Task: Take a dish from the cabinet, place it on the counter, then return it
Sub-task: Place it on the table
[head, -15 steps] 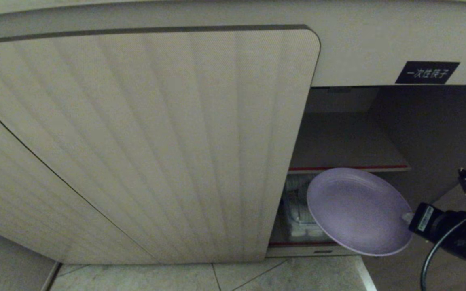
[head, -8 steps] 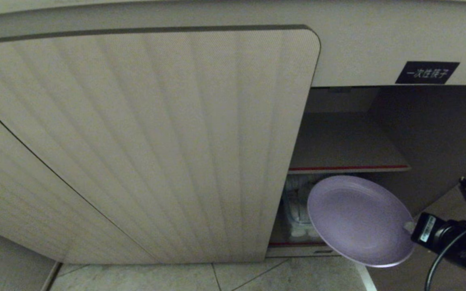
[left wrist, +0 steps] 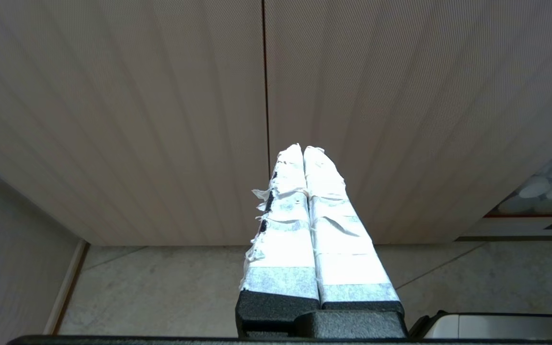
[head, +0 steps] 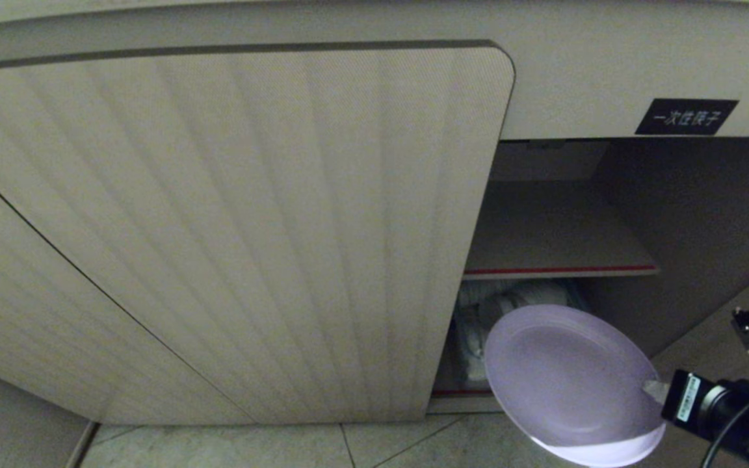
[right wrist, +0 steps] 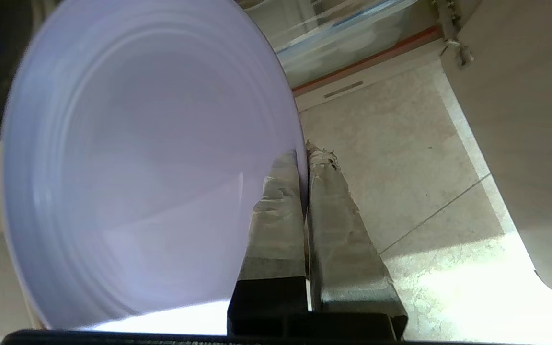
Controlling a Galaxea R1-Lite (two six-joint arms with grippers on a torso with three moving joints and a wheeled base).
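Observation:
The lavender dish (head: 566,383) hangs tilted in front of the open lower bay of the beige ribbed cabinet (head: 231,227), over the floor. My right gripper (head: 655,389) comes in from the lower right and is shut on the dish's right rim. The right wrist view shows the dish (right wrist: 132,167) filling most of the picture, with the rim pinched between the taped fingers (right wrist: 333,211) of the right gripper (right wrist: 305,154). My left gripper (left wrist: 303,149) is shut on nothing, parked before the ribbed door. The counter is out of view.
A red-edged inner shelf (head: 560,270) crosses the open bay above the dish. Plastic-wrapped white items (head: 478,338) lie behind it in the lower compartment. A black label (head: 685,117) sits above the opening. The right door (head: 725,338) stands swung open. Pale floor tiles (head: 322,445) run below.
My right gripper has carried the dish downward and outward from the cabinet opening; more wrapped items show behind it. The left arm has not moved.

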